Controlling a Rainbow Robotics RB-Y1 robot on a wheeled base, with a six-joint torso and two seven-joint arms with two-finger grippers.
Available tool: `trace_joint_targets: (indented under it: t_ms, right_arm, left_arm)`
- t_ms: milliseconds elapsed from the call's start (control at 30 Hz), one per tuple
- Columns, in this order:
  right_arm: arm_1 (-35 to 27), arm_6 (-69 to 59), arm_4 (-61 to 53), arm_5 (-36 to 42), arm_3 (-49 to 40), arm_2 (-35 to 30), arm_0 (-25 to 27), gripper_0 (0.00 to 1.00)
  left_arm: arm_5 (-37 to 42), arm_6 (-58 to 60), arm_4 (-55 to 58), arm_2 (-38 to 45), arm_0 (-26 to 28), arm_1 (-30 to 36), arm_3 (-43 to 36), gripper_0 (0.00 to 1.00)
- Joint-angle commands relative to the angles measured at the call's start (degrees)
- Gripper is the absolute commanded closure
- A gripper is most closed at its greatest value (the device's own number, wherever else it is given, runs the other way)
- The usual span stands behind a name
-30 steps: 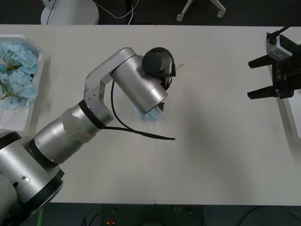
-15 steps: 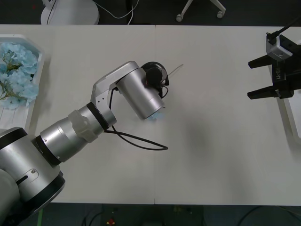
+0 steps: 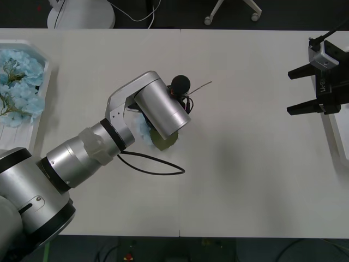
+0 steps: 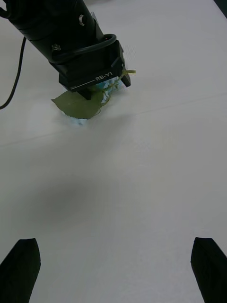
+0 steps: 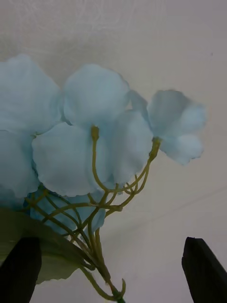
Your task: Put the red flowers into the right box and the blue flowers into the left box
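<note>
"RB-Y1" is printed in white on the black housing of the left gripper (image 4: pixel 101 87), seen from the right wrist camera; no other text can be read.

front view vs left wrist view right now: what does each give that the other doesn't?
Front view: the shallow white translucent left box holding pale blue flower clusters, and the right claw, open at the table's right side by the white right box.
Left wrist view: thin yellow-green branching stems under the petals, and the left claw open, black fingers either side of the stems.
Both: the loose pale blue cluster mid-table with its green leaf.
</note>
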Motion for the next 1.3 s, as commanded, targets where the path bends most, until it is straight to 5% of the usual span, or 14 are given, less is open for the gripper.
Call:
trace_joint_targets:
  t_ms: [33,100,700,767,800,900,967,1300]
  right_arm:
    - [-0.08,-0.88,-0.54,-0.44,-1.28,0.05,-1.44,0.08]
    - [-0.08,-0.88,-0.54,-0.44,-1.28,0.05,-1.44,0.08]
    - [-0.08,-0.88,-0.54,-0.44,-1.28,0.05,-1.44,0.08]
    - [-0.08,-0.88,-0.54,-0.44,-1.28,0.05,-1.44,0.08]
    - [-0.08,-0.88,-0.54,-0.44,-1.28,0.05,-1.44,0.08]
    - [-0.08,-0.88,-0.54,-0.44,-1.28,0.05,-1.44,0.08]
    - [-0.08,-0.88,-0.54,-0.44,-1.28,0.05,-1.44,0.08]
    - [-0.08,-0.88,-0.54,-0.44,-1.28,0.05,-1.44,0.08]
  left_arm:
    - [0.99,-0.96,0.48,-0.52,-2.10,0.66,-0.32,0.75]
    - [1.60,-1.48,0.56,-0.52,-2.10,0.75,-0.32,1.00]
    - [1.69,-5.44,2.32,2.47,-1.31,1.19,-1.64,1.00]
    - [2.66,-5.53,3.29,4.58,-1.31,1.45,-2.78,0.86]
    - [3.01,-5.53,3.82,5.55,-1.40,1.71,-3.57,0.56]
    - [3.01,-5.26,4.87,7.22,-1.40,2.42,-5.51,0.10]
    - [2.92,-4.91,5.14,8.10,-1.40,2.59,-6.56,0.00]
    - [-9.56,-2.10,9.88,8.45,-1.40,1.10,-1.38,0.00]
